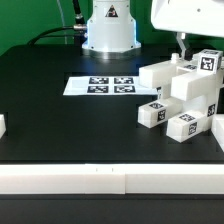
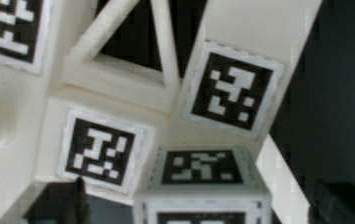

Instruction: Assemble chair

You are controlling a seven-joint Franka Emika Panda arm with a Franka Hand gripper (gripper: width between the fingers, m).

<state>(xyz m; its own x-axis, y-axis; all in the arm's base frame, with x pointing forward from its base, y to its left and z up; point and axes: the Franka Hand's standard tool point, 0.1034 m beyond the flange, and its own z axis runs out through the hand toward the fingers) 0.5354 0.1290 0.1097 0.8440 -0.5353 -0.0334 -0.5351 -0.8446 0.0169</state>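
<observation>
Hanging above the matte white chunky plastic chair [image 1: 185, 92]: the two-finger gripper [image 1: 181, 48], open. Chair stands on the black table [image 1: 60, 120] at the exterior view's right, near the flat white marker board [image 1: 105, 86]. Only the wrist view shows the chair's X-braced frame [image 2: 129, 50] and black-and-white square tags [image 2: 236, 85] close up.

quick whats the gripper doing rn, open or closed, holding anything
gripper: down at the chair assembly; it is open, and holds nothing
</observation>
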